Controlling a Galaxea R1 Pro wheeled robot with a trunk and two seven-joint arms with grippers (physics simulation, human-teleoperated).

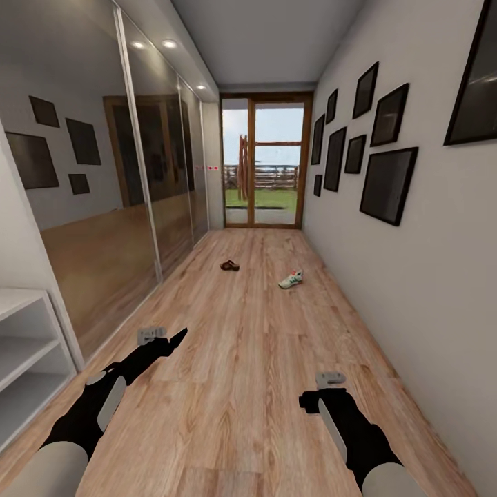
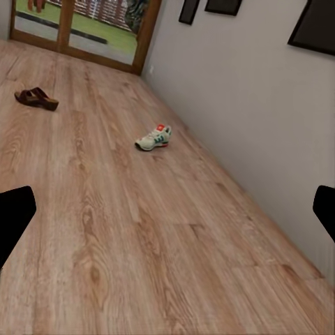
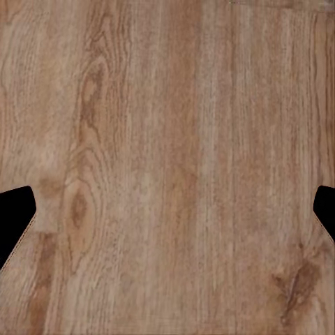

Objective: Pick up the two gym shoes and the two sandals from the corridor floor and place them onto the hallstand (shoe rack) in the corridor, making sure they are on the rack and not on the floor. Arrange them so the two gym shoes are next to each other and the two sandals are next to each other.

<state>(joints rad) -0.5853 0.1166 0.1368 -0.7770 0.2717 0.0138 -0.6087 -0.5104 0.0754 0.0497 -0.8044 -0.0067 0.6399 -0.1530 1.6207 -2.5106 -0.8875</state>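
Note:
One white gym shoe [image 1: 290,279] with green stripes lies on the corridor floor [image 1: 235,386] near the right wall, also seen in the left wrist view [image 2: 154,137]. One brown sandal [image 1: 229,265] lies mid-corridor, to the left of the shoe and a little farther off [image 2: 36,98]. A corner of the light-grey hallstand [image 1: 24,345] stands at the near left. My left gripper [image 1: 178,337] hangs open over the planks, pointing down the corridor, its fingers [image 2: 14,213] far apart. My right gripper [image 1: 310,402] points at the bare floor, open and holding nothing [image 3: 167,209].
A mirrored sliding-door wardrobe [image 1: 131,207] lines the left side. The right wall [image 1: 428,276] carries several dark picture frames. A glass door [image 1: 266,162] closes the far end. Open plank floor stretches between me and the footwear.

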